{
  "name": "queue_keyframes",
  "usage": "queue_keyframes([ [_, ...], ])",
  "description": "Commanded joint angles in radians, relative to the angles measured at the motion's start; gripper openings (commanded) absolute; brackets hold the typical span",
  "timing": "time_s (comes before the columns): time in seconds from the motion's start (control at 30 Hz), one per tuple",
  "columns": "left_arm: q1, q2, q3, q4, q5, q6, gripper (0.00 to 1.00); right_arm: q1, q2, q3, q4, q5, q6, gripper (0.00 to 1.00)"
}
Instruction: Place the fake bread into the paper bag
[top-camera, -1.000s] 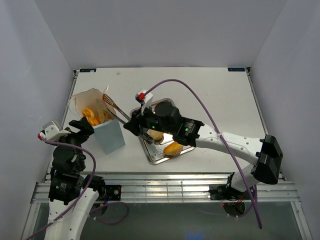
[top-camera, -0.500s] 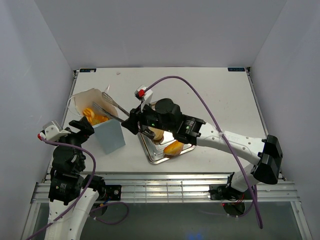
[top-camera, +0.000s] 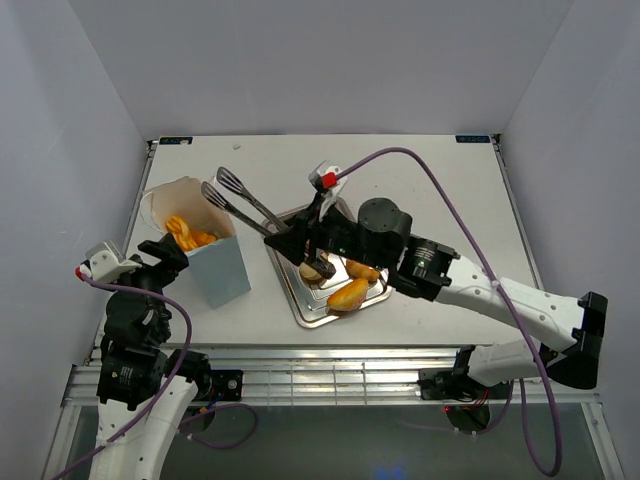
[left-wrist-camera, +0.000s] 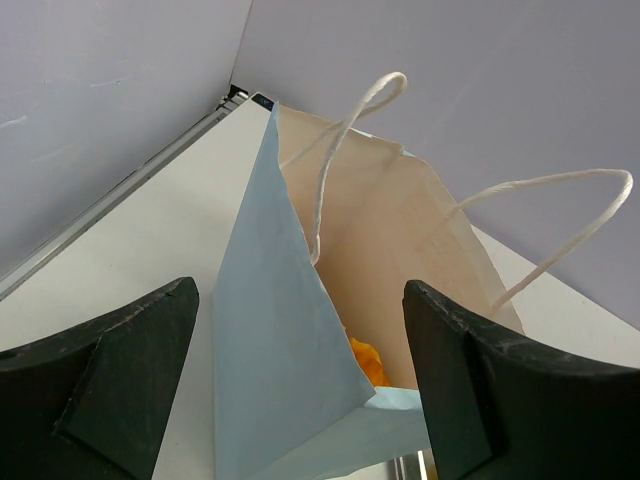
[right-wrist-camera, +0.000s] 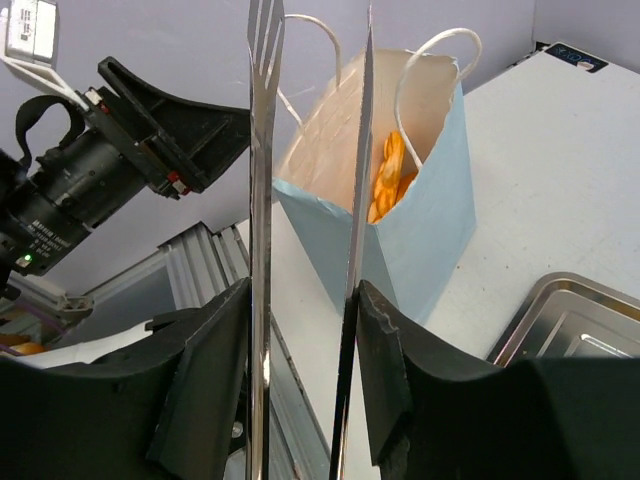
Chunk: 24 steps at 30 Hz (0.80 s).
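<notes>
Steel tongs (top-camera: 243, 203) sat clamped between your right fingers (right-wrist-camera: 205, 380), blades apart and empty, tips raised near the bag's (top-camera: 218, 275) mouth. Orange bread (top-camera: 188, 234) lay inside the upright bag on the desk (top-camera: 420, 190); more pieces rested on the tray (top-camera: 300, 308). Your left fingers (left-wrist-camera: 110, 370) stood spread wide, beside the bag's near corner; contact couldn't be judged.
</notes>
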<state>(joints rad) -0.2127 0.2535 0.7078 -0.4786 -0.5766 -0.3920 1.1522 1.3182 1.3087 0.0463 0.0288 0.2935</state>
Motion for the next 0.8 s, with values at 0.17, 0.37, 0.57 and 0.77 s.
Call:
queue_keyframes([
  [0.17,-0.004,0.000,0.002,0.005,0.027,0.010,0.94,0.001,-0.232,-0.216,-0.002,0.140,0.071,0.49],
  [0.37,-0.004,-0.005,-0.001,0.008,0.034,0.012,0.94,0.001,-0.434,-0.437,-0.045,0.279,0.127,0.47],
  [0.57,-0.004,-0.002,-0.002,0.011,0.047,0.015,0.94,0.001,-0.551,-0.623,-0.115,0.378,0.252,0.48],
  [0.77,-0.004,-0.016,-0.007,0.008,0.061,0.016,0.94,0.001,-0.582,-0.779,-0.125,0.395,0.374,0.50],
])
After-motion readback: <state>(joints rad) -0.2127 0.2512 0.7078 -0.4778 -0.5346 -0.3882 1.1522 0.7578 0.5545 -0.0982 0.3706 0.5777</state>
